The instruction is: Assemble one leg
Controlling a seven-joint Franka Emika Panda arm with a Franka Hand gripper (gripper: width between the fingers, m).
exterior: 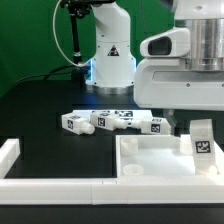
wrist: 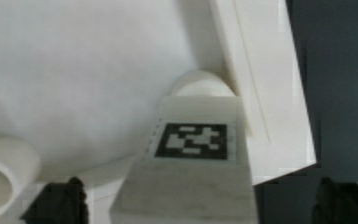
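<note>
A white leg (exterior: 200, 141) with a square tag on its face stands upright in the near right corner of the large white panel (exterior: 150, 158) at the exterior view's right. My gripper (exterior: 189, 124) hangs just above it. In the wrist view the leg (wrist: 195, 150) stands between my two dark fingertips (wrist: 60, 203), with a gap on each side. The gripper (wrist: 202, 203) is open and holds nothing. The leg's base sits against the panel's raised rim (wrist: 250, 70).
Several more legs (exterior: 108, 121) lie in a row on the black table behind the panel. A long white L-shaped rail (exterior: 50, 186) runs along the front and left. The robot base (exterior: 110, 55) stands at the back. A round boss (wrist: 2, 165) rises from the panel floor.
</note>
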